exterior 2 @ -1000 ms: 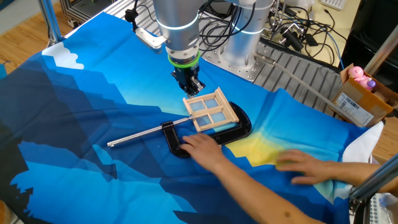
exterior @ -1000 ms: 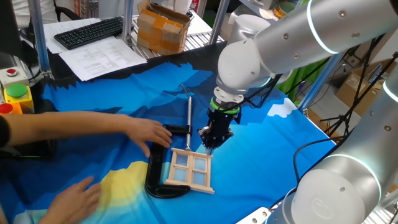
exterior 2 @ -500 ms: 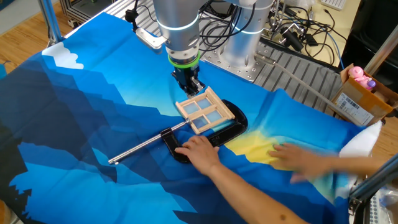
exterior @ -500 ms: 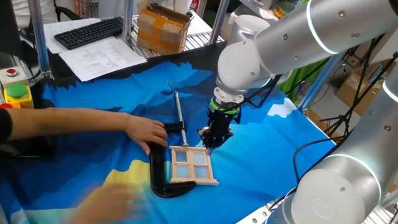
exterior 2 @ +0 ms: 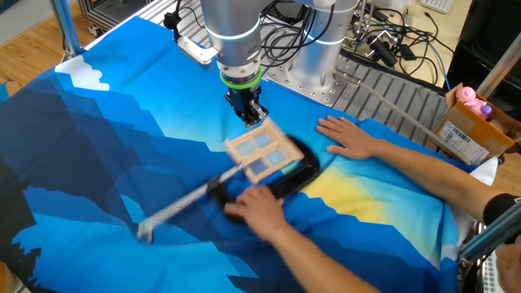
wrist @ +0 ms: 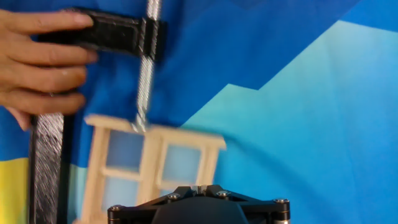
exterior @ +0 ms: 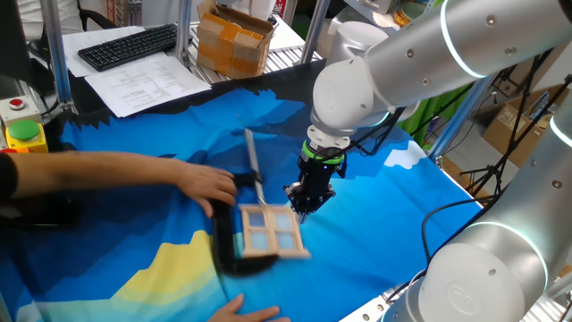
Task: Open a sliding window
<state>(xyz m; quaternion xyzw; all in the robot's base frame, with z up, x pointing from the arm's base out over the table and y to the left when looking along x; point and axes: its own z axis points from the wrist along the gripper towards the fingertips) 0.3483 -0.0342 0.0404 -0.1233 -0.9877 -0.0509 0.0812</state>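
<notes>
The sliding window [exterior: 268,230], a small light wood frame with four bluish panes, is held in a black C-clamp [exterior: 223,249] on the blue cloth and is blurred by motion. It also shows in the other fixed view [exterior 2: 262,152] and the hand view [wrist: 149,165]. My gripper [exterior: 299,210] hangs just above the window's far right corner, not touching it. In the hand view the gripper [wrist: 198,186] has its fingers together and holds nothing. A person's hand [exterior: 210,185] grips the clamp.
The clamp's metal screw rod [wrist: 146,68] meets the window's top edge with its end. The person's second hand [exterior 2: 350,137] rests on the cloth to the right. A keyboard [exterior: 130,45], papers and a cardboard box [exterior: 234,38] stand at the back; red and green buttons [exterior: 22,125] at the left.
The person has turned and shifted the clamp with the window, swinging the screw rod. The second hand has moved off across the cloth. My gripper has not moved.
</notes>
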